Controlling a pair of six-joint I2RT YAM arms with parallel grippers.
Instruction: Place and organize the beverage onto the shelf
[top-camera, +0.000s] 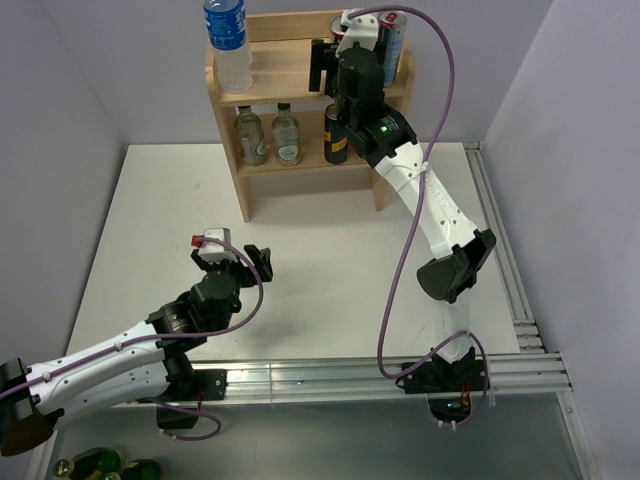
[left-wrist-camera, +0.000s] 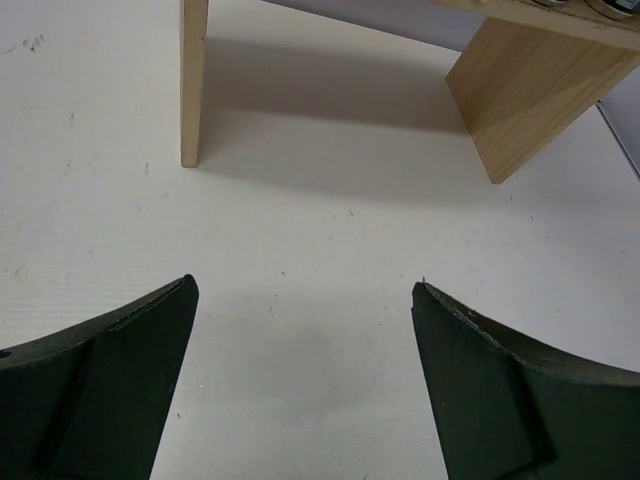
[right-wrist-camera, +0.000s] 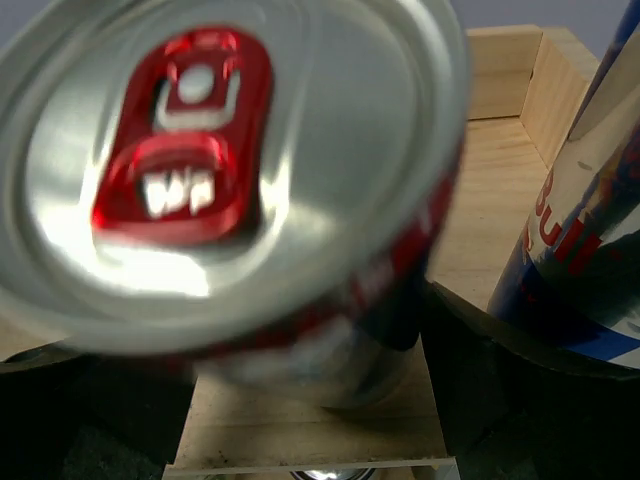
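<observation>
Right gripper (right-wrist-camera: 310, 345) reaching onto top tier of shelf (top-camera: 290, 72), fingers pressing both sides of red-tabbed can (right-wrist-camera: 250, 170). Can standing on top board, just beside Red Bull can (right-wrist-camera: 575, 220) at right end. Water bottle (top-camera: 228, 45) standing at left end of same tier. Two glass bottles (top-camera: 268, 135) and dark container (top-camera: 336, 140) sitting on lower tier. Left gripper (left-wrist-camera: 305, 285) hovering over white table (top-camera: 320, 250), jaws spread wide, holding nothing, pointing at shelf legs.

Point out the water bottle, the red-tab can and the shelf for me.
water bottle (top-camera: 228, 45): top external view, on its blue label.
red-tab can (right-wrist-camera: 290, 180): right wrist view, on the silver lid.
shelf (top-camera: 290, 68): top external view, on the bare upper board.
</observation>
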